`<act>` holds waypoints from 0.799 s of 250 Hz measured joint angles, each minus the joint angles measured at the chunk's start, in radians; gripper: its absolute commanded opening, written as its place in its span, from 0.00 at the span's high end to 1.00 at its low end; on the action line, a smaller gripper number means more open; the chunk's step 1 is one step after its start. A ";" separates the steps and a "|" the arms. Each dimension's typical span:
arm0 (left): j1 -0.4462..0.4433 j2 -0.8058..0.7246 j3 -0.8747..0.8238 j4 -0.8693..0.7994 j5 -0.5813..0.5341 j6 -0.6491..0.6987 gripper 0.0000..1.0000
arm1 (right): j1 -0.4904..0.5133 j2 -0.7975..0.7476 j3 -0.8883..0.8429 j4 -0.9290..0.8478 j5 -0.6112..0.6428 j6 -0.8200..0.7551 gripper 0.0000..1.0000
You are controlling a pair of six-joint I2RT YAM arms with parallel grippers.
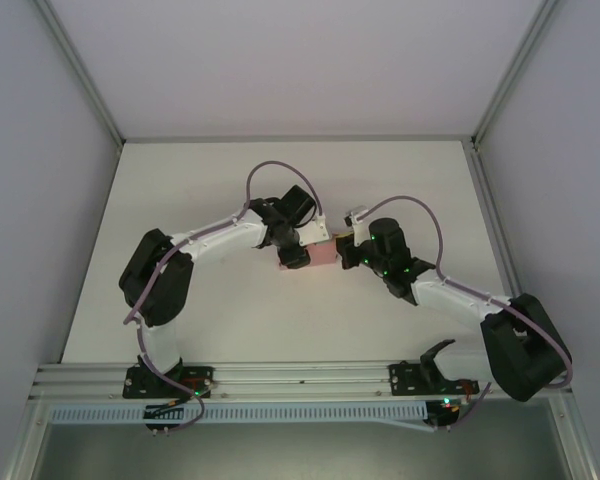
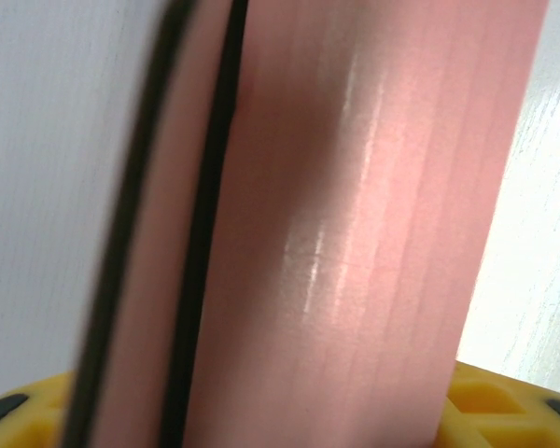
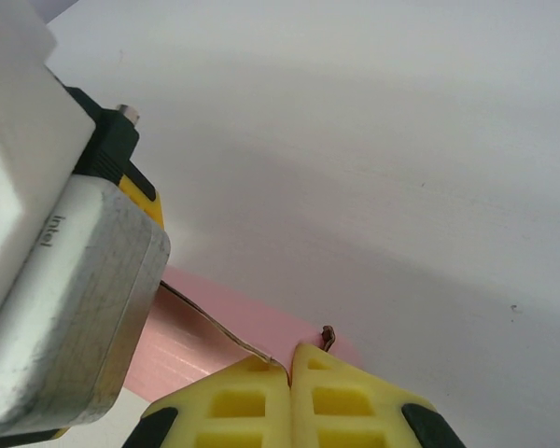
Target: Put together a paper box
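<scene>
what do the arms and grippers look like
The left arm and right arm have white links, bulky black joint housings and looping purple cables. The right gripper has yellow fingers with square recesses and black patches; the left gripper's fingers are yellow too.

The pink thin-card paper box [image 2: 355, 233] is smooth, faintly glossy. The white tabletop [image 3: 373, 140], upper right, looks matt. Yellow fingers [image 3: 233, 406] of the right gripper [image 3: 289, 373]: matt plastic.
</scene>
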 measured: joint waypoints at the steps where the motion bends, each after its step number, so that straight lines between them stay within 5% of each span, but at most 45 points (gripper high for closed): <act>1: 0.000 0.000 0.000 0.000 0.000 0.000 0.45 | 0.000 0.000 0.000 0.000 0.000 0.000 1.00; 47: 0.003 0.000 0.004 -0.002 0.011 -0.006 0.29 | 0.000 0.003 0.027 -0.047 0.002 0.014 1.00; 59: 0.004 0.000 0.008 -0.006 0.013 -0.014 0.18 | 0.000 0.005 0.041 -0.069 0.006 0.026 1.00; 64: 0.005 0.000 0.010 -0.007 0.014 -0.010 0.03 | 0.000 0.006 0.047 -0.080 0.009 0.030 1.00; 68: 0.005 0.000 0.012 -0.008 0.015 -0.017 0.00 | 0.000 0.008 0.054 -0.090 0.011 0.035 1.00; 151: 0.005 -0.103 0.022 0.010 0.013 -0.062 0.00 | 0.026 0.047 0.163 -0.246 0.070 0.095 1.00; 200: 0.005 -0.263 -0.092 0.079 -0.054 -0.202 0.00 | 0.036 0.047 0.164 -0.250 0.087 0.100 1.00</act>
